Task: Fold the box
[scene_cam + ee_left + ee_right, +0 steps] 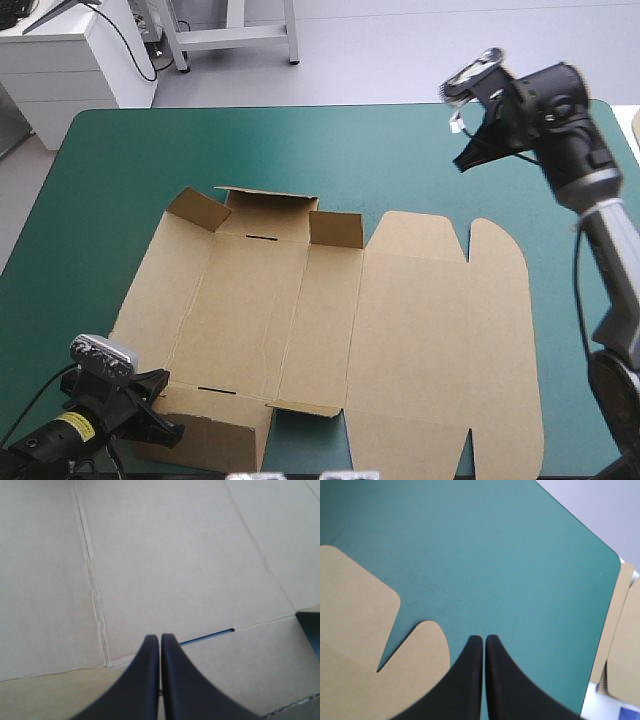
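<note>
Shut, nothing held, at left gripper (160, 638): fingers together in one arch, low over box (340, 330) at its near-left corner. Just ahead of tips: slot (207, 637) in the crease between base panel and near wall (215, 428). Near wall partly up, far flaps (262, 205) up a bit too. Everything else flat on teal-green cover (120, 160), lid (440, 340) flat toward the right side.

Shut too at right gripper (468, 158), empty, raised well above far-right of cover, looking down at bare cover just beside lid's rounded tab (420, 650). Spare board (620, 625) past cover's edge, not relevant.

Prob step: raise near wall, tuck toward slot.

To do it well:
- Use closed L fingers as a pusher. Press at the crease, not mid-panel, else risk of bowing the board.
- Bring R down onto base or lid as hold-down first. W/o that, likely sliding of the whole sheet on the cover.
- Push slow, stop at wall upright.
- Check for side flaps inside before tucking.
- Watch for tip snagging in slot, poss tear.
</note>
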